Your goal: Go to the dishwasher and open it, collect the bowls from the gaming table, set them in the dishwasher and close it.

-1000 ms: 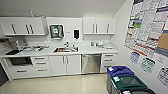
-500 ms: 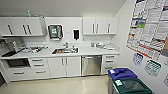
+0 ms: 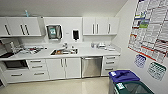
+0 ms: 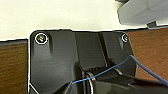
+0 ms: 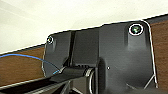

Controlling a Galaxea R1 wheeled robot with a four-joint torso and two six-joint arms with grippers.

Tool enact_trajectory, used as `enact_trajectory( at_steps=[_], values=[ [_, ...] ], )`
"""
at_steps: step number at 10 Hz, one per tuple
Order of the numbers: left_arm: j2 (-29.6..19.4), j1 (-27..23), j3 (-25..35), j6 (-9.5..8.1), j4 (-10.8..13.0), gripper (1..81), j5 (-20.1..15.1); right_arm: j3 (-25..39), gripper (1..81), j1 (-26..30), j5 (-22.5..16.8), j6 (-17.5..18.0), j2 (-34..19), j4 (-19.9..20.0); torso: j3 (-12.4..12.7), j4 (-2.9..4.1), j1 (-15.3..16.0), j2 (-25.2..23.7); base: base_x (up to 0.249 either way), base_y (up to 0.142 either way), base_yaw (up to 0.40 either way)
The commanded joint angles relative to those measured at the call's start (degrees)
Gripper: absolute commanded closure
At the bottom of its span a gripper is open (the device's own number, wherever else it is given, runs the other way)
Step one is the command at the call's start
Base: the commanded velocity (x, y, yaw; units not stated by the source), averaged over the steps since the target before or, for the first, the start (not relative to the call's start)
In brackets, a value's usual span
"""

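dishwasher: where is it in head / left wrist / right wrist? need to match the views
Head: the dishwasher is right of centre, under the counter, right of the sink, door shut.
Left wrist: looks past the robot's dark plate at a brown band and a pale surface.
Right wrist: the same dark plate, brown band and pale surface.
Shared landmark: the pale surface, possibly the cream floor in the head view.

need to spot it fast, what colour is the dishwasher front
Brushed silver steel, the dishwasher shows best in the head view.
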State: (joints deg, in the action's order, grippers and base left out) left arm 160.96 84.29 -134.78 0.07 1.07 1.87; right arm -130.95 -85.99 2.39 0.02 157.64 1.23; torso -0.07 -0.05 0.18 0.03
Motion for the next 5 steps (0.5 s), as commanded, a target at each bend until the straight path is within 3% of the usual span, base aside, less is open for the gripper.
enact_trajectory(
  at_steps=[1,5],
  values=[
    [-0.6,-2.9,0.6,0.28,0.5,1.0,-2.9,0.4,1.0,2.9,-3.0,-0.2,-0.8,0.6,0.0,0.00,0.0,0.0,0.128,0.000,0.000],
    [-0.7,-2.9,0.6,0.28,0.5,1.0,-2.9,0.4,1.0,2.9,-3.0,-0.2,-0.8,0.6,0.0,0.00,-0.1,0.0,0.128,0.000,0.000]
  ],
)
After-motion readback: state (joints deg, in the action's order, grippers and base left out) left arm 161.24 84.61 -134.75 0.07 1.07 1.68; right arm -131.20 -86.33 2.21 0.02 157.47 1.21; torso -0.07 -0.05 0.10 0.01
